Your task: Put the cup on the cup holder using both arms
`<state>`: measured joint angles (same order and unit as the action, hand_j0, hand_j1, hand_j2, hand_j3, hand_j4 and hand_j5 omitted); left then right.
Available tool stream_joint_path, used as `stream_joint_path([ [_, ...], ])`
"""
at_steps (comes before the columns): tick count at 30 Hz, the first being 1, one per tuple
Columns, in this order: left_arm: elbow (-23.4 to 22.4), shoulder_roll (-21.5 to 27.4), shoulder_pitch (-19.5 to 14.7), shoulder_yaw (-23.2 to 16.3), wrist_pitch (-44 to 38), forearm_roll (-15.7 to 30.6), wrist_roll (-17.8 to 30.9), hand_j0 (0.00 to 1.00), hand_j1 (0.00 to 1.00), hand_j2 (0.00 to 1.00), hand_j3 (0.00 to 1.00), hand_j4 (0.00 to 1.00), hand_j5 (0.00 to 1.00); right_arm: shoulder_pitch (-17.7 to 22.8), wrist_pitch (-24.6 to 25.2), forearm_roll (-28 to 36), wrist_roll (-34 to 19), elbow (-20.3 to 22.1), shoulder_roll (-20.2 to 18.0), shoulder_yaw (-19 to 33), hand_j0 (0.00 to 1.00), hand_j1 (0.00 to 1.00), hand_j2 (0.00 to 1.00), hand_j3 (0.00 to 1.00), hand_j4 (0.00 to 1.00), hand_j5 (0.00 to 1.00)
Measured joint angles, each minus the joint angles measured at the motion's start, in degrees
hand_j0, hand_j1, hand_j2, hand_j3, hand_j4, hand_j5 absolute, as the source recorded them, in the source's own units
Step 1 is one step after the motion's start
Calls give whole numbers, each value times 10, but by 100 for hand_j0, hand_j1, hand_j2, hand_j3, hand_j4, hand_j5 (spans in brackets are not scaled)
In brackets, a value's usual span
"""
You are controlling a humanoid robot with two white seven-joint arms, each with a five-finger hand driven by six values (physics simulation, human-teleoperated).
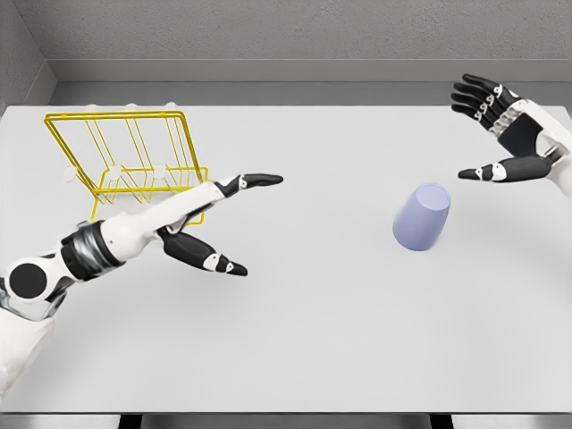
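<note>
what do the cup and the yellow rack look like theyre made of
Cup: looks like matte plastic or glazed ceramic; smooth, even lavender surface with no highlights, so it stays open. Yellow rack: looks like thin coated or painted metal wire; slender yellow rods forming an open frame.

No legible text, label, brand, number or sign appears on any surface: the lavender cup (421,217), the yellow wire cup holder (125,154), the white table (340,340) and both arms are unmarked.
</note>
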<state>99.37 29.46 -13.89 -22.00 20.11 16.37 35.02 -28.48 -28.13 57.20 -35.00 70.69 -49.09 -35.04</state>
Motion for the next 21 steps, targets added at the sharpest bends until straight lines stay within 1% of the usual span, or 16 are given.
stream_joint_path([
  [3, -2, -9, -5, -5, 1, -10, 0, 100, 100, 100, 100, 100, 100, 10, 0, 1, 0, -4, 0, 4, 100, 100, 100, 100, 100, 100],
  [6, -6, -12, -2, -16, -3, -12, 0, 100, 100, 100, 100, 100, 100, 17, 0, 2, 0, -21, 0, 12, 100, 100, 100, 100, 100, 100],
  [9, -17, -16, -2, -30, -30, 10, 0, 100, 100, 100, 100, 100, 100, 53, 0, 2, 0, -35, 0, 26, 100, 100, 100, 100, 100, 100],
  [10, -23, -18, -2, -34, -38, 17, 0, 100, 100, 100, 100, 100, 100, 58, 0, 2, 0, -40, 1, 31, 100, 100, 100, 100, 100, 100],
  [13, -40, -23, -1, -41, -47, 27, 0, 100, 100, 100, 100, 100, 100, 77, 0, 2, 0, -52, 2, 39, 100, 100, 100, 100, 100, 100],
  [15, -56, -29, -1, -40, -46, 31, 0, 100, 100, 100, 100, 100, 100, 103, 0, 0, 0, -55, 2, 41, 100, 100, 100, 100, 100, 100],
  [19, -104, -51, -2, -39, -45, 35, 0, 100, 100, 100, 100, 100, 100, 121, -1, -3, 0, -58, 7, 42, 100, 100, 100, 100, 100, 100],
  [21, -120, -59, -1, -40, -45, 34, 0, 100, 100, 100, 100, 100, 100, 123, -1, -4, 0, -58, 10, 42, 100, 100, 100, 100, 100, 100],
])
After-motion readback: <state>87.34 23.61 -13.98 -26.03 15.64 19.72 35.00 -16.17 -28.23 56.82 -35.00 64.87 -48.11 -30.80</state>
